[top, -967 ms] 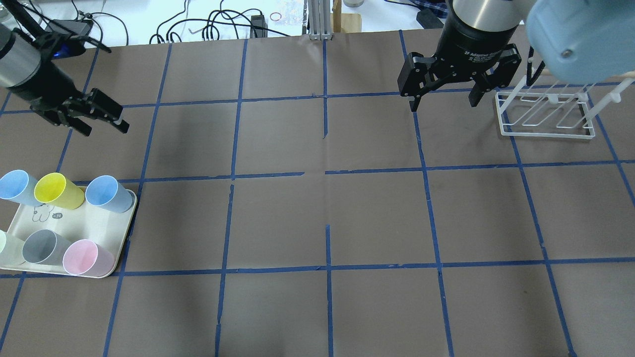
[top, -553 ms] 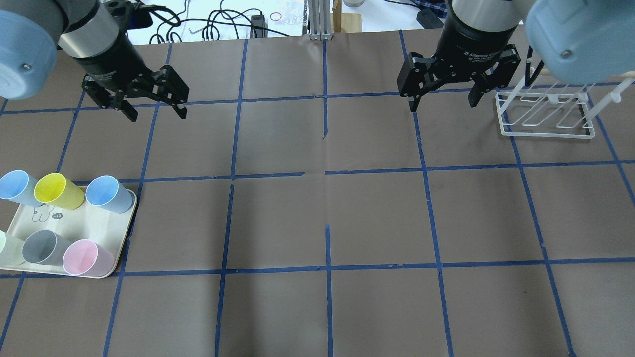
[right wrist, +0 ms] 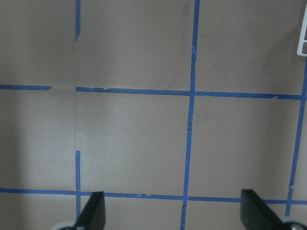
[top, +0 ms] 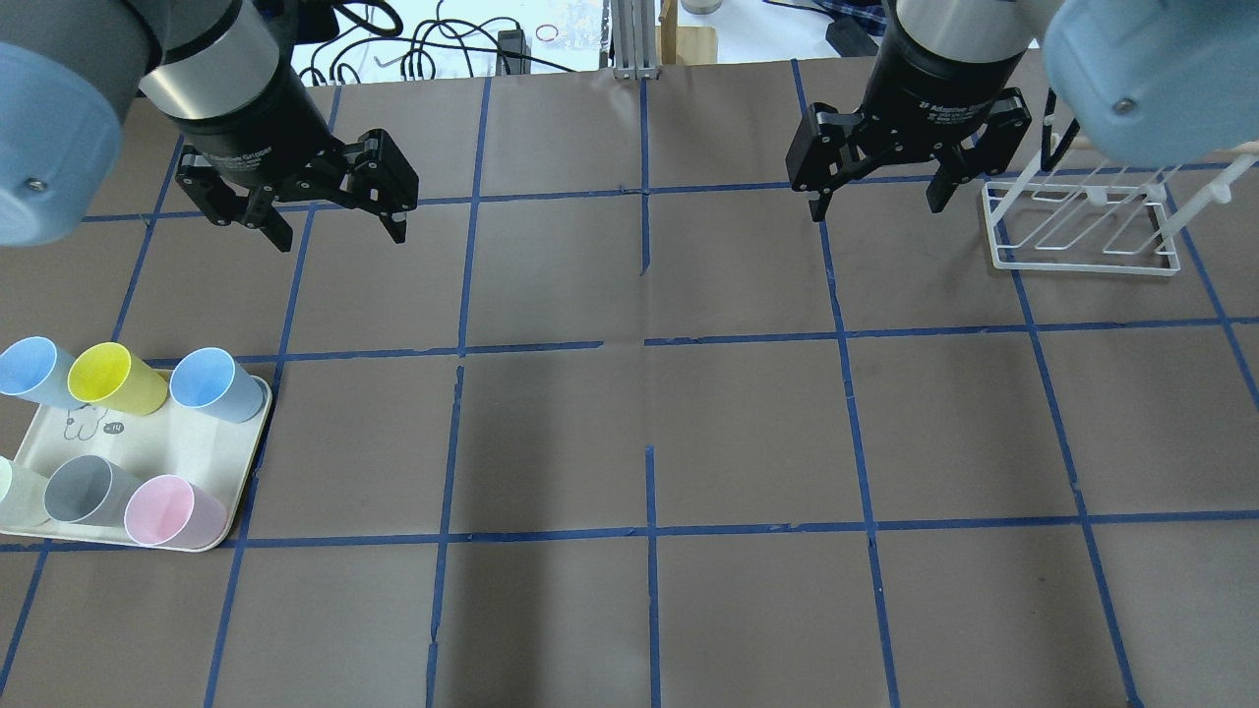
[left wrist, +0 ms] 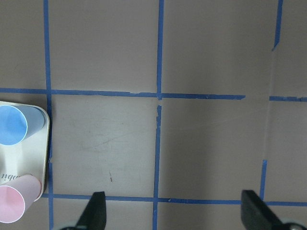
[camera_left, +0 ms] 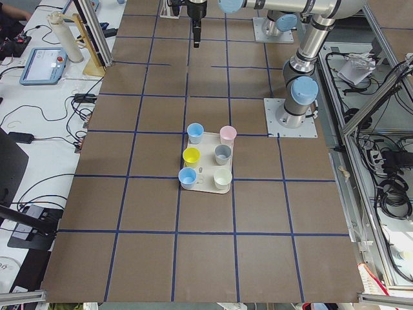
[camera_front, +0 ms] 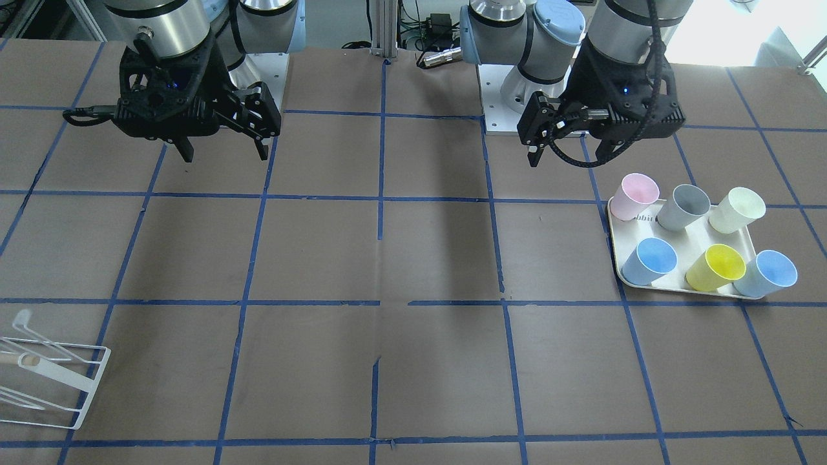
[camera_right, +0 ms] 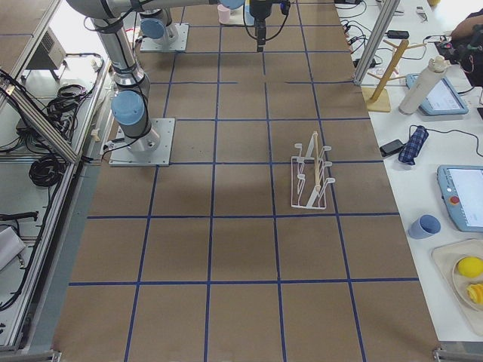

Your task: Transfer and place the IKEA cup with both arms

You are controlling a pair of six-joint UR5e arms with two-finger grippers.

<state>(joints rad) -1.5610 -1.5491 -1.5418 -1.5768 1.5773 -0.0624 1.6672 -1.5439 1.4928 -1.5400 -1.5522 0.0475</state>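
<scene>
The IKEA cup [top: 218, 385], light blue outside and blue inside, stands upright at the back right corner of a cream tray [top: 167, 442] on the table's left. It also shows in the front-facing view [camera_front: 649, 260] and at the left edge of the left wrist view [left wrist: 19, 125]. My left gripper [top: 341, 236] is open and empty, high above the table, behind and to the right of the tray. My right gripper [top: 876, 208] is open and empty, high over the back right.
On the tray also stand a paler blue cup [top: 29, 369], a yellow cup [top: 116, 379], a grey cup [top: 87, 489], a pink cup [top: 172, 511] and a cream cup [camera_front: 736, 210]. A white wire rack [top: 1082, 226] stands at the back right, beside my right gripper.
My left arm has swung in from the far left to the right, and its gripper now points down, still open. The right arm and the cups have not moved.
</scene>
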